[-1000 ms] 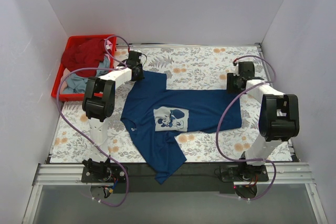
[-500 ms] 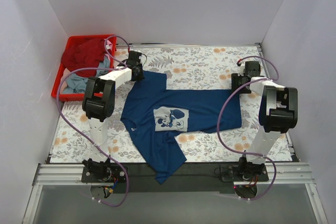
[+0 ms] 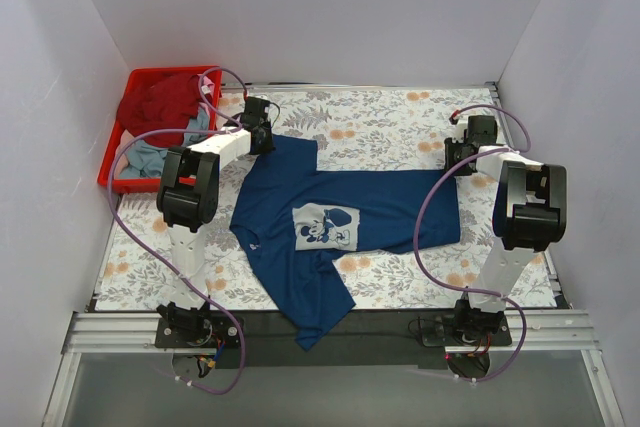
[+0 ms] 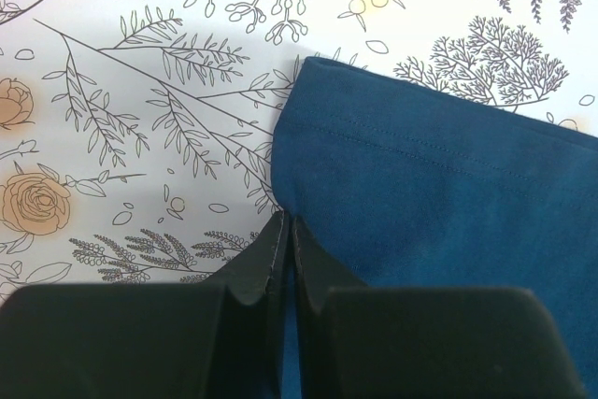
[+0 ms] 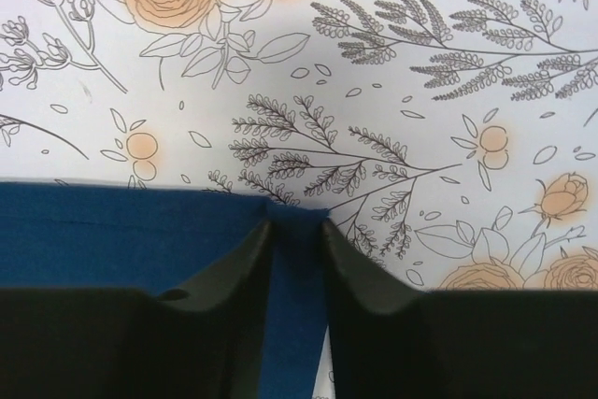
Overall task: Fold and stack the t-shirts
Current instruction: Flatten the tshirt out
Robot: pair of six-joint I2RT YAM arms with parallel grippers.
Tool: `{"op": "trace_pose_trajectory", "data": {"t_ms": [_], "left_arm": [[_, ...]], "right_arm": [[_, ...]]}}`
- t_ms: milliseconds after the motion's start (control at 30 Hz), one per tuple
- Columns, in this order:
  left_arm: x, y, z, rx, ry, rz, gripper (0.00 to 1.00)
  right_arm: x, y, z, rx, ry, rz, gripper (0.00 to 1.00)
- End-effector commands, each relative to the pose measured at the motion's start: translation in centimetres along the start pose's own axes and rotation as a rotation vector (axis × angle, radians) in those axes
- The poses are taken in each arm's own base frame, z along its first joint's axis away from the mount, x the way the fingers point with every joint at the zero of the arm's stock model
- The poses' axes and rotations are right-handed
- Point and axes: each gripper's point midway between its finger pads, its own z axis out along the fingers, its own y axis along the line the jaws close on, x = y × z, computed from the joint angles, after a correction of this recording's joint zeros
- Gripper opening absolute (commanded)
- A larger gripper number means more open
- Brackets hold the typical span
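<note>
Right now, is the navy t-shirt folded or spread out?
Spread out: the navy t-shirt lies open on the floral table, its print facing up, one part reaching past the near edge.

- Table (image 3: 390,122): lying under a white covering printed with grey fern sprays and orange roses, and showing close up in both wrist views.
- Red plastic crate (image 3: 110,159): sitting at the far left corner of the table, close by the left wall.
- White walls (image 3: 320,7): standing around the left, far and right sides.
- Black strip (image 3: 390,322): running along the table's near edge.
- Metal rail (image 3: 330,349): lying just in front of the black strip.
</note>
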Motion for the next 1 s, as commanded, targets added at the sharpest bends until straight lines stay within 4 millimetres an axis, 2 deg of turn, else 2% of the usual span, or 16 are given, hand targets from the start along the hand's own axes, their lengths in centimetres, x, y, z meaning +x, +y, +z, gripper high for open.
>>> {"op": "trace_pose_trajectory", "data": {"t_ms": [0, 200, 267, 333, 367, 400, 500, 533, 600, 700, 733, 800, 833, 867, 933, 967], "left_arm": [[6.7, 1.1, -0.1, -0.031, 0.216, 0.045, 0.00], [5.2, 1.4, -0.5, -0.034, 0.186, 0.010, 0.00], [3.3, 2.3, -0.7, -0.041, 0.157, -0.033, 0.00], [-0.9, 2.5, -1.6, -0.033, 0.088, -0.068, 0.00], [-2.7, 3.2, -1.9, -0.037, 0.058, -0.087, 0.00], [-6.7, 2.9, -3.1, -0.026, -0.012, -0.100, 0.00], [-11.7, 3.7, -4.9, -0.042, -0.081, -0.123, 0.00], [-16.3, 3.4, -7.4, -0.023, -0.186, -0.137, 0.00], [-19.7, 3.5, -10.1, -0.021, -0.269, -0.144, 0.00], [-24.8, 3.5, -16.6, 0.008, -0.455, -0.156, 0.00], [-26.5, 3.6, -20.8, 0.026, -0.539, -0.166, 0.00], [-27.6, 3.8, -24.0, 0.037, -0.622, -0.167, 0.00], [-28.6, 4.0, -28.9, 0.058, -0.707, -0.177, 0.00], [-28.4, 4.2, -29.9, 0.056, -0.723, -0.173, 0.00], [-29.0, 4.7, -34.5, 0.067, -0.816, -0.176, 0.00], [-28.6, 5.1, -38.0, 0.075, -0.866, -0.181, 0.00]], "right_arm": [[4.6, 1.1, 1.2, -0.058, 0.149, 0.017, 0.26], [3.5, 2.6, 1.0, -0.129, 0.122, 0.027, 0.01], [0.6, 3.4, 0.2, -0.162, 0.054, 0.024, 0.01], [-2.5, 3.9, -0.8, -0.178, -0.016, 0.023, 0.01], [-5.9, 4.2, -2.2, -0.188, -0.094, 0.008, 0.01], [-7.7, 4.4, -3.0, -0.192, -0.135, 0.005, 0.01], [-14.5, 4.7, -7.3, -0.200, -0.296, -0.004, 0.01], [-16.2, 4.8, -8.6, -0.201, -0.337, 0.000, 0.01], [-20.2, 4.9, -12.6, -0.191, -0.456, -0.023, 0.01], [-23.8, 5.3, -18.2, -0.182, -0.592, -0.055, 0.01], [-24.3, 5.4, -19.6, -0.181, -0.622, -0.063, 0.01], [-25.5, 5.9, -24.9, -0.169, -0.725, -0.091, 0.01], [-25.6, 5.9, -26.3, -0.163, -0.749, -0.098, 0.01], [-25.6, 5.8, -27.7, -0.144, -0.776, -0.109, 0.01], [-25.2, 6.1, -31.7, -0.121, -0.847, -0.124, 0.01], [-25.0, 6.0, -33.1, -0.106, -0.874, -0.130, 0.01]]}}
